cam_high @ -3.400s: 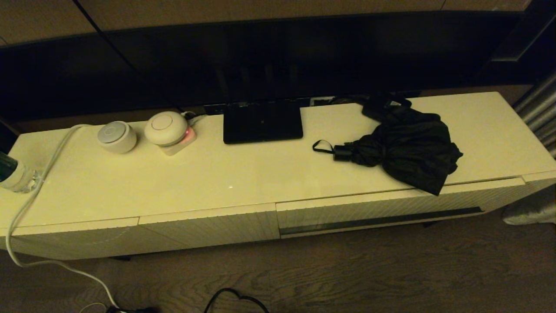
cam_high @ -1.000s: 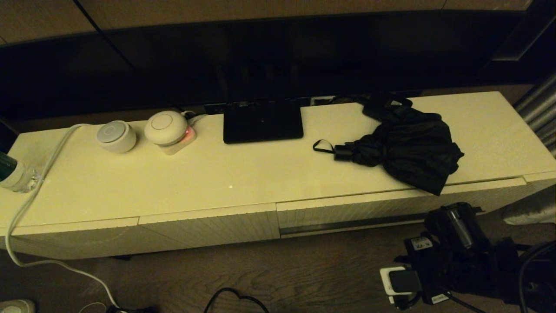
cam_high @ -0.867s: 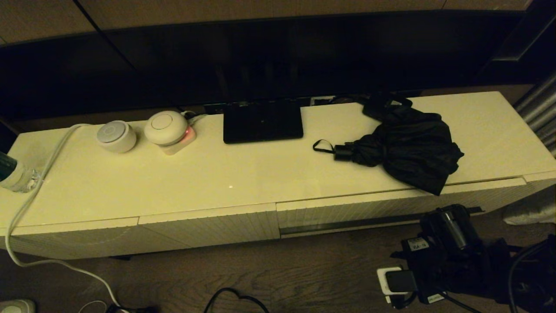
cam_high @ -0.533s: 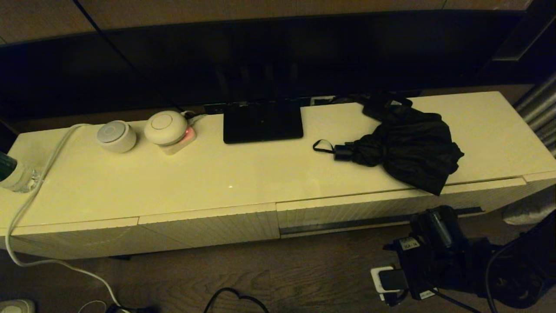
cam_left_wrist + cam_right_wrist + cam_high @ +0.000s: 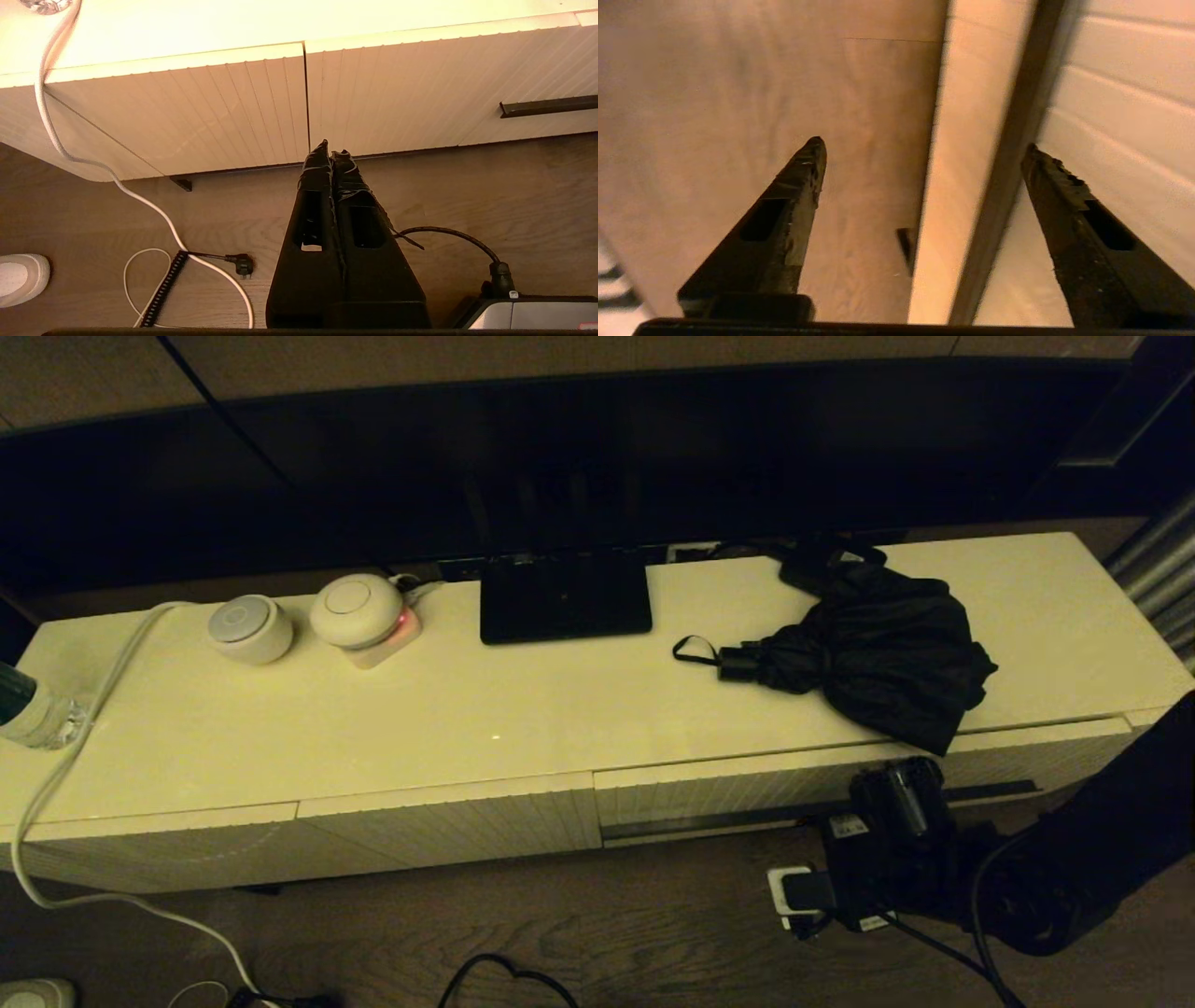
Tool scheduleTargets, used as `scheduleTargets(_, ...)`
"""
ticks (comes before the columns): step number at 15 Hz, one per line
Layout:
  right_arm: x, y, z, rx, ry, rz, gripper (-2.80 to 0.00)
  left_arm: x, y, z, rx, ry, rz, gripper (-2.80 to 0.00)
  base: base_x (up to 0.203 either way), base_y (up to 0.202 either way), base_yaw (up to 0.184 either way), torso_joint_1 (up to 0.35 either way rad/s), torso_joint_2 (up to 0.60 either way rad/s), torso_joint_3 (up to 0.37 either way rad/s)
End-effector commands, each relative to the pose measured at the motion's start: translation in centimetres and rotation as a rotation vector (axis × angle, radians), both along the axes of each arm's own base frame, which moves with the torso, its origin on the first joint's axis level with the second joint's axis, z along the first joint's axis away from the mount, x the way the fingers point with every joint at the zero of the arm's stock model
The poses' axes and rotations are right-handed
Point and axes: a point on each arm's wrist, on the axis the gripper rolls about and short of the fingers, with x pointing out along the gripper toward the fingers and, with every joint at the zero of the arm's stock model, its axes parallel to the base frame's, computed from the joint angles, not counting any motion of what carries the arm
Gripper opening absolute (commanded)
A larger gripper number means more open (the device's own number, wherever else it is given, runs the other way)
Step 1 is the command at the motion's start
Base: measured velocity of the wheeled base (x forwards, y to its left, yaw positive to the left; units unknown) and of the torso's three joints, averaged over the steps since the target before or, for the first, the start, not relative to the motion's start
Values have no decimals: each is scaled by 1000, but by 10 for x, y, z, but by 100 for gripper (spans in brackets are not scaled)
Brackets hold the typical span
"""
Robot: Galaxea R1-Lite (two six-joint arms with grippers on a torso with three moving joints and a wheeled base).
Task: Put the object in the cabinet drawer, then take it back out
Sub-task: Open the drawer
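The black folding umbrella (image 5: 873, 658) lies on the right part of the cabinet top, handle and strap loop pointing left, fabric drooping over the front edge. Below it the ribbed cream cabinet drawer (image 5: 747, 791) is closed, its dark slot (image 5: 709, 821) running along the lower edge. My right gripper (image 5: 901, 782) is low in front of that drawer. In the right wrist view it (image 5: 923, 143) stands open with the slot (image 5: 1017, 140) between its fingers, holding nothing. My left gripper (image 5: 329, 150) is shut and empty, parked above the floor before the narrower panels.
A flat black stand base (image 5: 565, 597), two round white devices (image 5: 250, 628) and a bottle (image 5: 23, 709) sit on the cabinet top. A white cable (image 5: 65, 775) hangs down at the left. Dark cables (image 5: 504, 980) lie on the wood floor. A dark screen stands behind.
My right arm came into view from the lower right and moved left and down to the drawer front. The umbrella and drawer have not moved.
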Motion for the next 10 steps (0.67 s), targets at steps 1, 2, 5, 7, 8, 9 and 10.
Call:
scheduleTargets(1, 11, 0, -7, -2, -14, -8, 0, 0, 0, -1, 0, 3, 1, -280, 0, 0, 0, 0, 0, 0)
scheduleTargets(2, 13, 0, -8, 2, -23, -10, 0, 0, 0, -1, 0, 3, 1, -280, 0, 0, 0, 0, 0, 0)
scheduleTargets(5, 20, 2, -13, 8, -39, -14, 0, 0, 0, -1, 0, 3, 1, -280, 0, 0, 0, 0, 0, 0)
scheduleTargets(7, 27, 3, -16, 11, -48, -20, 0, 0, 0, -1, 0, 3, 1, -280, 0, 0, 0, 0, 0, 0)
scheduleTargets(8, 30, 3, -15, 13, -55, -23, 0, 0, 0, -1, 0, 3, 1, -280, 0, 0, 0, 0, 0, 0)
scheduleTargets(9, 32, 3, -16, 13, -54, -24, 0, 0, 0, -1, 0, 3, 1, -280, 0, 0, 0, 0, 0, 0)
scheduleTargets(10, 33, 1, -17, 13, -55, -29, 0, 0, 0, -1, 0, 3, 1, -280, 0, 0, 0, 0, 0, 0)
